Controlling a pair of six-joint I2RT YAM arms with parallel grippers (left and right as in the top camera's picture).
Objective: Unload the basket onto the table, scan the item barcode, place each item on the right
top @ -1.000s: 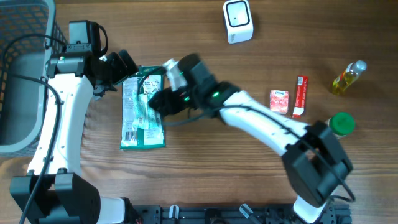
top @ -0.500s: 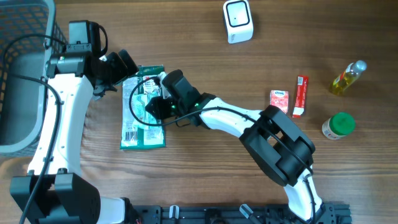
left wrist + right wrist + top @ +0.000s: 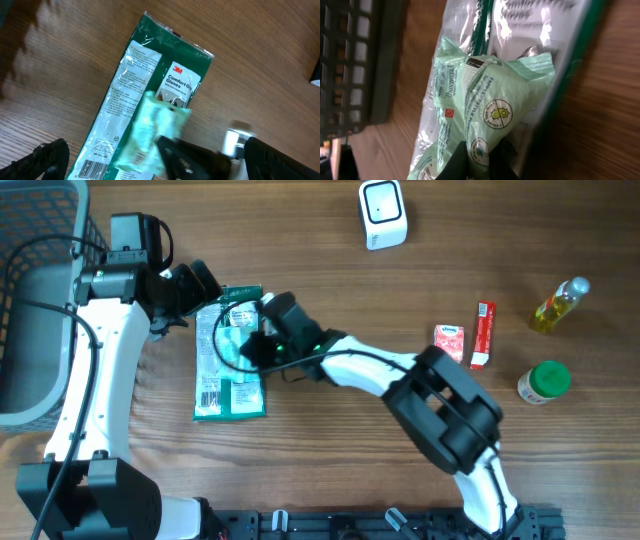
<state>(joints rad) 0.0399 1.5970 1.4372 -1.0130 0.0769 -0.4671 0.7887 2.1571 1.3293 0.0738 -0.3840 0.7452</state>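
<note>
nearest the desk's front edge lies a green glove pack (image 3: 212, 385), over toward the left side, with the pale green pouch (image 3: 238, 340) resting on its far half. the right tool (image 3: 258, 345) is pinched narrow on that pouch. the right wrist view shows the grip itself, dark fingers (image 3: 462, 162) closed on the pouch's lower edge. the left wrist view alone lets you read the pack's white label. it also shows the left tool (image 3: 165, 160) spread wide above the pack, holding nothing. from overhead, a grey basket (image 3: 25, 310) sits at the left edge. a white scanner (image 3: 382, 215) stands by the far edge, well apart.
</note>
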